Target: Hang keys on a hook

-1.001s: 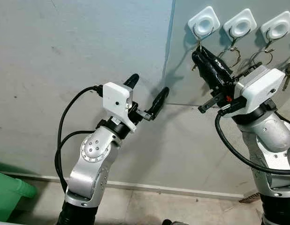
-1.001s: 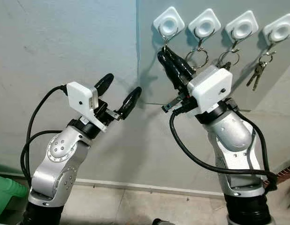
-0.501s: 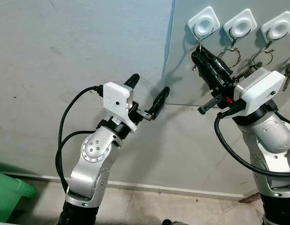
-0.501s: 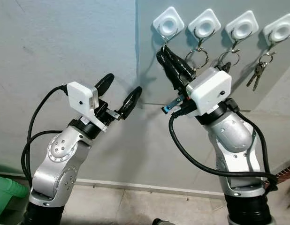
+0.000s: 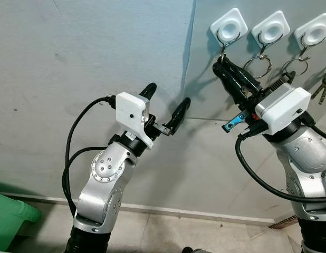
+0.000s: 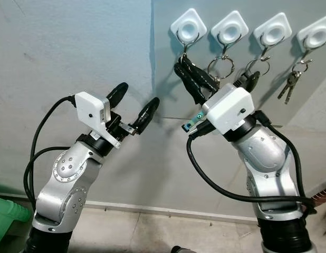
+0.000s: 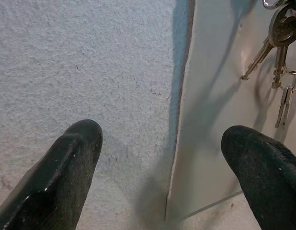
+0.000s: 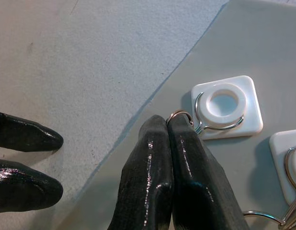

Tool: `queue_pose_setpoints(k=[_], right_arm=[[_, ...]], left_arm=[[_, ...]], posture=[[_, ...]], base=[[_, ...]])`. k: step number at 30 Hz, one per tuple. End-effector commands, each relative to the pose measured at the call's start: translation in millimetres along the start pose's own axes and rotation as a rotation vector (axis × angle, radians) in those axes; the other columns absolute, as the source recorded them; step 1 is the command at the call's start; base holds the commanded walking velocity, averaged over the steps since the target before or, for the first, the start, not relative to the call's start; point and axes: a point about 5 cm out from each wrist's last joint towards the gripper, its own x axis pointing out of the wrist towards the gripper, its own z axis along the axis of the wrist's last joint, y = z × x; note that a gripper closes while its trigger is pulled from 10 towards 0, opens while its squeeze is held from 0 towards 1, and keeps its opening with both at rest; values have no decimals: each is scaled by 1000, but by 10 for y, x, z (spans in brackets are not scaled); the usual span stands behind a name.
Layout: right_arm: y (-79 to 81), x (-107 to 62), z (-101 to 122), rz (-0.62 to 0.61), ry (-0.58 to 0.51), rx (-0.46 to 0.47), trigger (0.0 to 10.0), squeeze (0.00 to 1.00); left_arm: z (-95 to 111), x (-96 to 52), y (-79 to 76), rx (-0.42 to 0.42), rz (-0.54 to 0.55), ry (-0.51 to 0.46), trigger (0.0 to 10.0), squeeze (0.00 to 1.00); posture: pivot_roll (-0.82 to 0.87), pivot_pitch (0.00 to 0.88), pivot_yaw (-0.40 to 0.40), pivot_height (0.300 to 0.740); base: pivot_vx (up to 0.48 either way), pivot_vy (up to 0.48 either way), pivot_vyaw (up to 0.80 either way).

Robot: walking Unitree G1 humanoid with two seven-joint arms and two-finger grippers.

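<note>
Right wrist view: the right tool (image 8: 168, 125) is clenched, its two black fingers (image 8: 153, 182) pressed together on a small metal key ring (image 8: 179, 115) at their tips. The ring sits just beside the wire of the leftmost hook (image 8: 220, 125), right at its curved lower end; whether it is already over the wire cannot be told. The keys themselves are hidden behind the fingers, so which way they hang cannot be seen.

In the eye views the hooks form a row of white square pads high on a smooth grey panel (image 6: 173, 79). The leftmost pad (image 6: 188, 24) has the right tool (image 6: 180, 66) just under it, the fingers pointing up and toward the robot's left along the panel. The second hook (image 6: 229, 29) carries a ring with keys, the third hook (image 6: 271, 30) another ring (image 6: 257, 64), and the fourth hook (image 6: 315, 33) a bunch of keys (image 6: 289, 83) hanging downward, long axis nearly upright and slightly slanted.

The panel's left edge (image 6: 152, 52) runs down close beside the leftmost pad; left of it is rough plaster wall (image 6: 63, 47) with open room. The left tool (image 6: 135, 108) is held up before that wall near the edge, its fingers spread apart and holding nothing, well apart from the right tool. A green bin (image 5: 10, 219) stands on the floor at the far lower left.
</note>
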Motion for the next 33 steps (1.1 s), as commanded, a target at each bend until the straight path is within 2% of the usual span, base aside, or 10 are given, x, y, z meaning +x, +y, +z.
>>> queue_pose_setpoints(k=[1,4,6,7,9,10,23,26,33], right_arm=[[283,-16,-100,135,45,99,10000,0],[253,-6,-94,103,38,136,10000,0],[72,23,-64,-86,-11,330,10000,0],[72,23,-64,-86,-11,330,10000,0],[-24,34,-64,-168,-22,402,10000,0],[-52,32,-59,-195,-26,408,10000,0],[-23,-8,-105,-196,-8,451,10000,0],[35,-9,-87,-147,-1,499,10000,0],[106,-4,-53,-83,-5,531,10000,4]], left_arm=[[28,-4,5,1,2,-7,10000,0],[30,-5,7,0,4,-8,10000,0],[32,-8,6,0,5,-9,10000,0],[32,-8,6,0,5,-9,10000,0],[31,-11,6,-2,7,-8,10000,0],[33,-15,3,-2,6,-8,10000,0],[37,-8,0,-11,4,-10,10000,0],[34,-11,0,-12,3,-9,10000,0],[48,-1,-2,-14,1,-15,10000,0]], posture=[[-35,123,-18,740],[-35,123,-18,740],[-33,123,-20,740],[-33,123,-20,740],[-34,123,-20,740],[-34,122,-19,740],[-34,121,-19,740],[-34,120,-18,740],[-34,119,-17,740]], base=[[0,0,0],[0,0,0],[0,0,0],[0,0,0],[0,0,0],[0,0,0],[0,0,0],[0,0,0],[0,0,0]])
